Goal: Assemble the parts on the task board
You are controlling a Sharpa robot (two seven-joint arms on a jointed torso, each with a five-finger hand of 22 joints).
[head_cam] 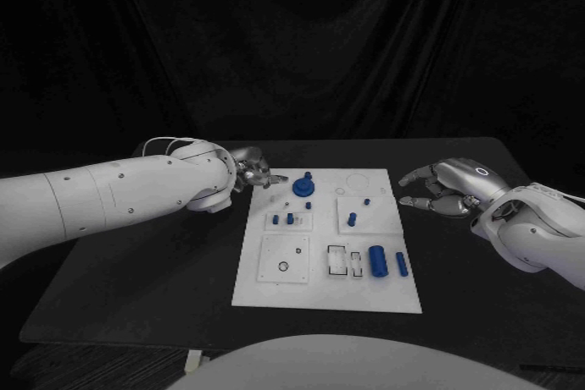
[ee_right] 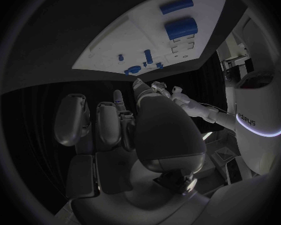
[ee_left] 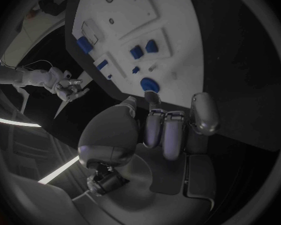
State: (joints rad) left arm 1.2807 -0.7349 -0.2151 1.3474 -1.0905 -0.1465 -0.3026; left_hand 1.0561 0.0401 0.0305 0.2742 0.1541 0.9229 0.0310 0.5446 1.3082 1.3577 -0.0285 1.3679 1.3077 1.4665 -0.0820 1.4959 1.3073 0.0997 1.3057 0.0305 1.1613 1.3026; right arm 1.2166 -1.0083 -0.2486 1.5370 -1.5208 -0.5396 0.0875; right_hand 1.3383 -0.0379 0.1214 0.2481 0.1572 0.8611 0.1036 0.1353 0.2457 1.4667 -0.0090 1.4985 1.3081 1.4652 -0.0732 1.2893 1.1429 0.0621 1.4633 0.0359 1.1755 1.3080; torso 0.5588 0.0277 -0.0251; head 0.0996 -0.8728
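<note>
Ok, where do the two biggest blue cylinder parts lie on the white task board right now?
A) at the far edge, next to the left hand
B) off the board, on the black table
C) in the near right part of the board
C: in the head view the large blue cylinder and the slimmer blue cylinder lie side by side in the near right part of the white task board, away from both hands.

Dim all over, with a black backdrop and a dark tabletop (head_cam: 146, 271). Brightest spot on the white task board (head_cam: 327, 288), lit from above, no strong glare. Soft grey shine on the left hand (ee_left: 159, 130) and right hand (ee_right: 125, 127). Round fisheye wrist views, edges bent and fading into black. Thin bright strips of light near the rim.
</note>
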